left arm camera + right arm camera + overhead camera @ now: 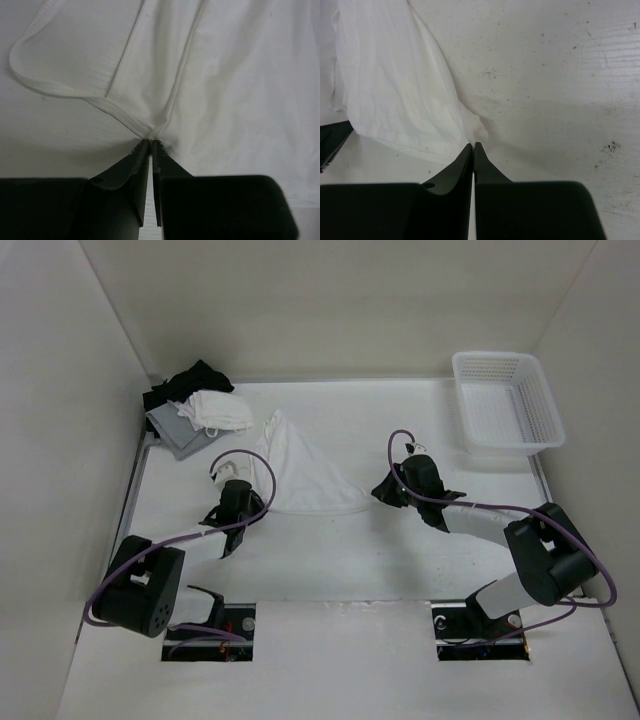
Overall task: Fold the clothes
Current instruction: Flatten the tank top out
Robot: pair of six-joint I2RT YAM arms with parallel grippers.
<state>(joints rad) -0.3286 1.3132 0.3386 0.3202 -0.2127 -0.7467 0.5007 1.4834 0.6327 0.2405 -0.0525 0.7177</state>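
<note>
The white sleeveless top [305, 475] lies spread in a rough triangle on the middle of the tabletop [400, 560], its narrow end pointing to the far wall and its wide edge towards the arms. It looks thin, soft and light. It should drape and crease rather than hold a shape, and a loose layer could slide over the one beneath, so the seamed edges and corners are the sound places to grip.

The left fingers [255, 502] are clenched on the garment's near left corner. The left wrist view shows them [146, 149] pinching the ribbed edge where a strap loop [30, 75] runs back into the body, the cloth gathered into small folds at the tips. The right fingers [384, 490] sit at the near right corner. From that wrist camera they [469, 150] are pressed together, with the fabric's point drawn right up to them, seemingly nipped between.

Well to the far left is a heap of black, grey and white garments [195, 405], and at the far right stands a white mesh basket [458, 390].
</note>
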